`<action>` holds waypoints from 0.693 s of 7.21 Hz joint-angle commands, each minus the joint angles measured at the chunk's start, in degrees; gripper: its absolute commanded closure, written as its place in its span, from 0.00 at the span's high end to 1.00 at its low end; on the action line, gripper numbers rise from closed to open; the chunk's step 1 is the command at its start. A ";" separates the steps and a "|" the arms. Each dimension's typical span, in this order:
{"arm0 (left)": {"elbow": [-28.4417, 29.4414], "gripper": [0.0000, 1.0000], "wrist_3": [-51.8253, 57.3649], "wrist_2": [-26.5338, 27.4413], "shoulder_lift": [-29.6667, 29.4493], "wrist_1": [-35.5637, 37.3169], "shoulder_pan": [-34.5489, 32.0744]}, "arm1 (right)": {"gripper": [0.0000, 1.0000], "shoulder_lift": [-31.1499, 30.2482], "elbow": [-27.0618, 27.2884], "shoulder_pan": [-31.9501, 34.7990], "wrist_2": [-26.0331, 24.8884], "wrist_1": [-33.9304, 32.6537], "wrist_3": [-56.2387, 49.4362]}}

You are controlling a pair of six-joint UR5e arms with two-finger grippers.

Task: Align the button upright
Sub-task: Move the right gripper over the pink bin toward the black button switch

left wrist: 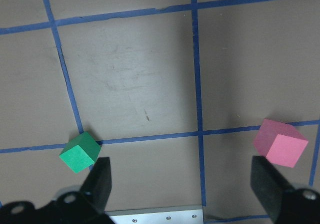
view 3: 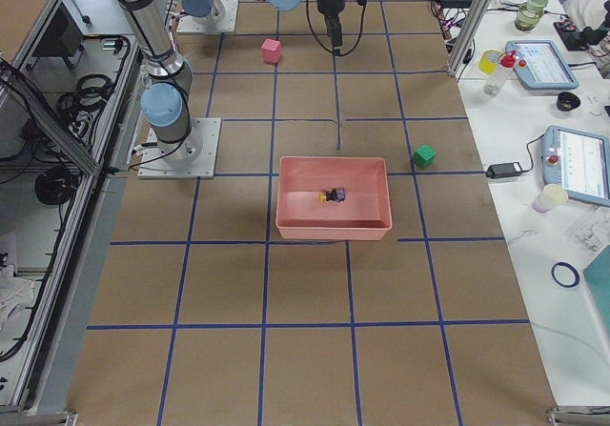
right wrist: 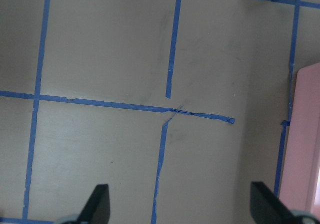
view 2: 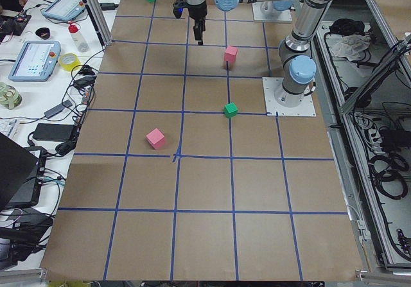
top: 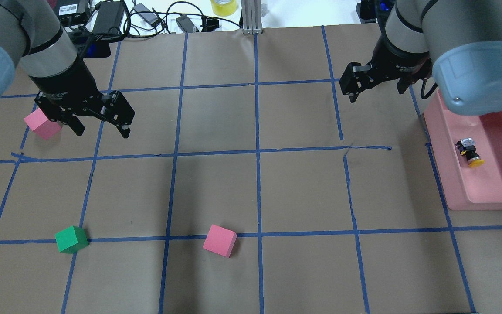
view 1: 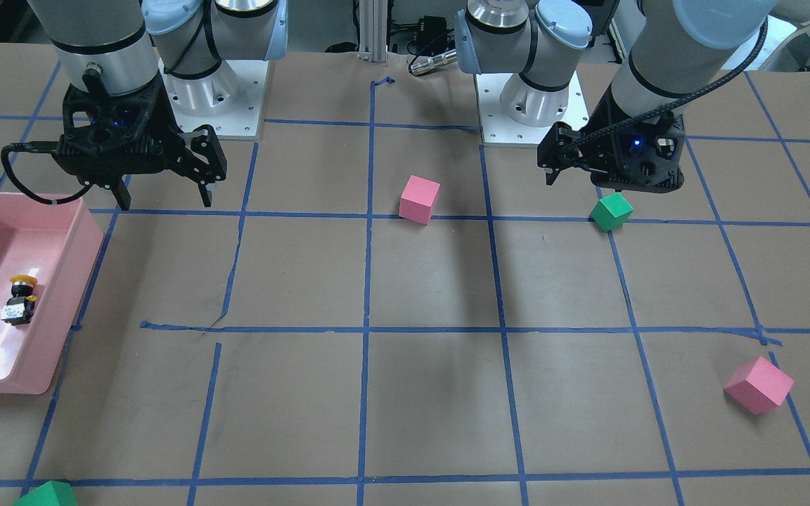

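Observation:
The button (view 1: 18, 298) lies on its side in the pink tray (view 1: 73, 270), yellow cap toward the robot. It also shows in the overhead view (top: 470, 153) and the exterior right view (view 3: 334, 195). My right gripper (view 1: 166, 193) is open and empty, hovering above the table beside the tray's robot-side corner (top: 377, 91); its wrist view (right wrist: 182, 209) shows bare paper and the tray's edge (right wrist: 306, 149). My left gripper (top: 102, 128) is open and empty, far across the table (view 1: 584, 181), next to a pink cube (top: 42, 123). The button does not show in either wrist view.
A pink cube (view 1: 419, 199) and a green cube (view 1: 611, 211) sit near the robot bases; both show in the left wrist view, green (left wrist: 80, 151) and pink (left wrist: 280, 144). Another green cube (view 1: 46, 495) lies beyond the tray. Blue tape lines grid the brown paper.

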 commanded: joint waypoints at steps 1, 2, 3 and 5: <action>-0.12 1.00 0.32 -0.27 0.02 0.53 -0.23 | 1.00 0.20 -0.04 -0.24 -0.26 0.19 0.03; -0.21 1.00 0.32 -0.18 0.02 0.54 -0.23 | 1.00 0.38 -0.04 -0.76 -0.18 0.19 0.03; -0.21 1.00 0.32 -0.35 0.02 0.54 -0.23 | 1.00 0.55 0.13 -2.07 -0.35 -0.07 -0.58; -0.12 1.00 0.14 -0.44 0.02 0.54 -0.23 | 1.00 1.69 0.13 -10.64 -0.61 -0.77 -6.07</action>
